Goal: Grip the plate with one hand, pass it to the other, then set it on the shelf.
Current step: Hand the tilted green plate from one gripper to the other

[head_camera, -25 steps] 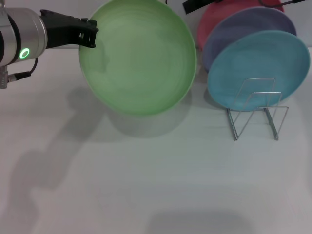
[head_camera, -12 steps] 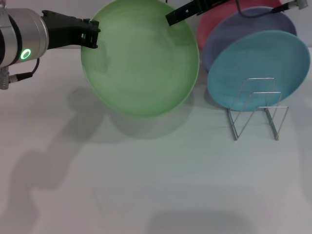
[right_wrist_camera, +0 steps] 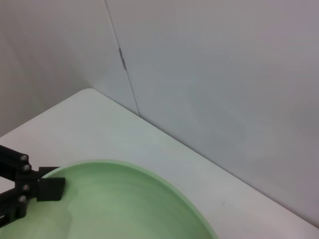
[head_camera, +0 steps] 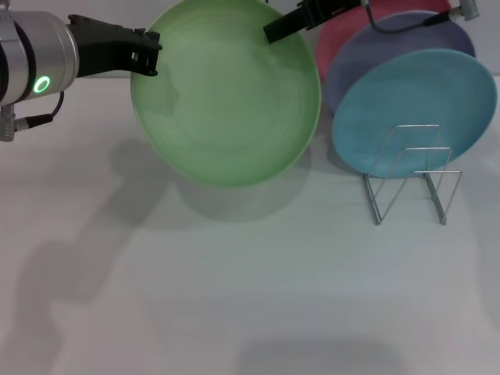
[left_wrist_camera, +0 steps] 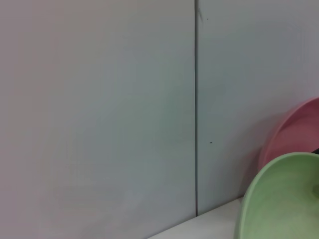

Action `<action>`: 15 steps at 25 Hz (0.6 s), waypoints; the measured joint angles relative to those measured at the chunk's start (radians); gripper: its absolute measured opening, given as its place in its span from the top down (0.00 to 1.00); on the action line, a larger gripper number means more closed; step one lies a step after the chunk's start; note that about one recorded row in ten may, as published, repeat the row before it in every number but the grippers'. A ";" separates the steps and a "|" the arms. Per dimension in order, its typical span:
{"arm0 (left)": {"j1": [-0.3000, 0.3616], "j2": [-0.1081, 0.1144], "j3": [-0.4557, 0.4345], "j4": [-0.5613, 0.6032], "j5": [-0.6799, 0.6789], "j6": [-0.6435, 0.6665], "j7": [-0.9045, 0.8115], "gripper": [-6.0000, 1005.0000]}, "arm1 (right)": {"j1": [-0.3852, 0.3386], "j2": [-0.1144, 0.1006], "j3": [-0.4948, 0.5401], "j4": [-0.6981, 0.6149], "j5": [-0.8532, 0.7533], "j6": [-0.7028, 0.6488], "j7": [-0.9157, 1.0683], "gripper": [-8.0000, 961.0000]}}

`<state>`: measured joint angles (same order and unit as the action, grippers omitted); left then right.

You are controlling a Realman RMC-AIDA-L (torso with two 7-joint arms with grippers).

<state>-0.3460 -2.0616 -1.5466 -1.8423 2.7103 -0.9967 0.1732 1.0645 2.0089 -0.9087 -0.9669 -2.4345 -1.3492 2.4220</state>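
White table point(head_camera: 234, 297), pale wall behind. The light green plate point(head_camera: 226, 94) hangs tilted in the upper centre of the head view, clear of the table. The left gripper point(head_camera: 144, 53), upper left, is clamped on its rim. The right gripper point(head_camera: 281, 28) reaches the opposite upper rim; its finger spread cannot be made out. Judged step: handover. Next, the right must close before the left releases. The wire dish rack point(head_camera: 410, 176), right of frame, holds a light blue plate point(head_camera: 414, 101).

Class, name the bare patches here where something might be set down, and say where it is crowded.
Free: the table in front of the green plate and wire rack, and below the left gripper. Crowded: the back right, where blue, lavender and pink plates overlap beside the right gripper.
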 joint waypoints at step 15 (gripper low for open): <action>-0.011 -0.002 -0.010 0.009 -0.030 -0.004 0.023 0.92 | 0.000 0.002 -0.016 0.001 0.002 0.020 -0.001 0.59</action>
<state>-0.3569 -2.0632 -1.5569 -1.8333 2.6803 -1.0003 0.1965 1.0643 2.0110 -0.9251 -0.9659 -2.4329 -1.3296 2.4206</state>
